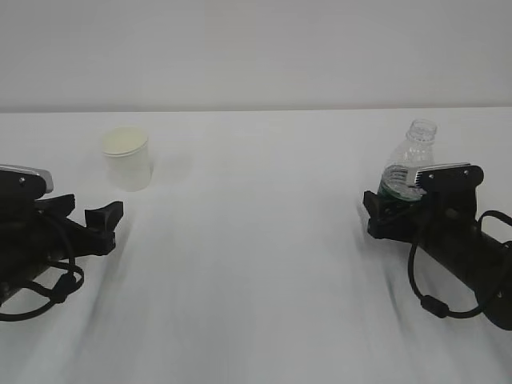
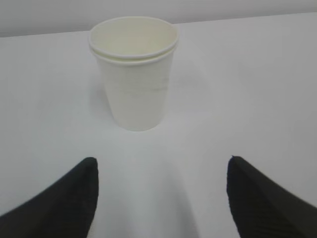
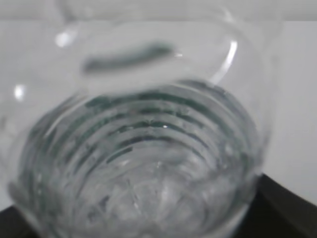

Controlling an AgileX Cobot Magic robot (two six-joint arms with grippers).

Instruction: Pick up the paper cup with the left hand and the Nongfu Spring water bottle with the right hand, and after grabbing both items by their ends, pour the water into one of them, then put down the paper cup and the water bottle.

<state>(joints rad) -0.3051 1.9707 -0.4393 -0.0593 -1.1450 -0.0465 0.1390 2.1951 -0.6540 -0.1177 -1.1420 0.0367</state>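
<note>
The left hand (image 2: 161, 198) has its fingers (image 2: 64, 198) spread, empty, the paper cup (image 2: 133, 74) upright on the white table (image 1: 256, 264) just ahead. The right hand (image 1: 392, 212) fingers bracket the Nongfu Spring water bottle (image 1: 408, 164), which stands upright; whether they actually clamp it is unclear

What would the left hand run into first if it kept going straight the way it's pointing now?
Most likely the paper cup. In the left wrist view it stands upright directly ahead of the open left hand, roughly centred between the fingers, with only bare table between. Exact depth is hard to judge.
</note>
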